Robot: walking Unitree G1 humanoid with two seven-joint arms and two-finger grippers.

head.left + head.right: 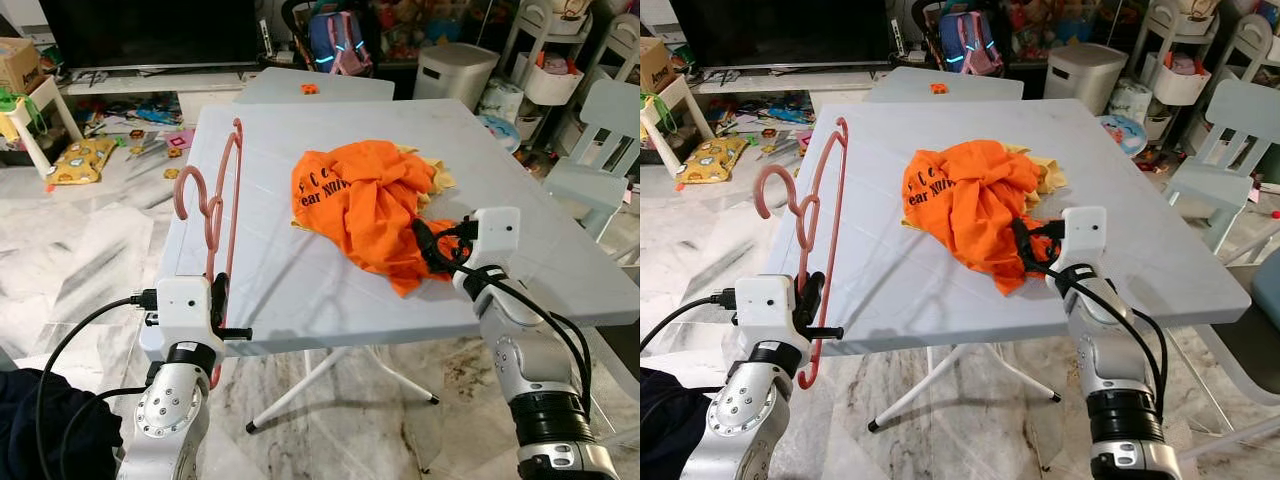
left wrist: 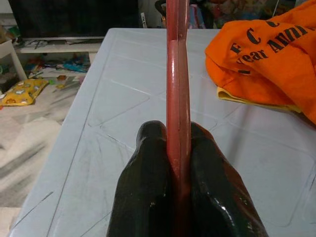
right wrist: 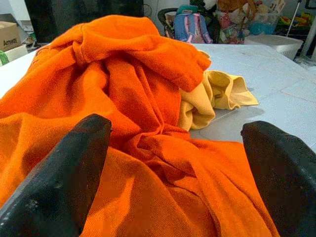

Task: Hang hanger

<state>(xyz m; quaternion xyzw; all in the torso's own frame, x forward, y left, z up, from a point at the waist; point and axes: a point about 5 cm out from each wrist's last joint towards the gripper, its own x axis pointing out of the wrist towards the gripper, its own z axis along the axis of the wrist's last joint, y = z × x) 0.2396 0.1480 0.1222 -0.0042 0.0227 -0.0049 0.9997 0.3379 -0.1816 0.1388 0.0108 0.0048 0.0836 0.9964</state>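
My left tool clamps the pink hanger upright over the table, freeing my wide-open right tool to take the orange shirt.

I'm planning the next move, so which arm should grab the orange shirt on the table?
The right. Its gripper has open fingers at the crumpled orange T-shirt, while the left gripper is shut on the pink plastic hanger.

Marble floor, grey table, television
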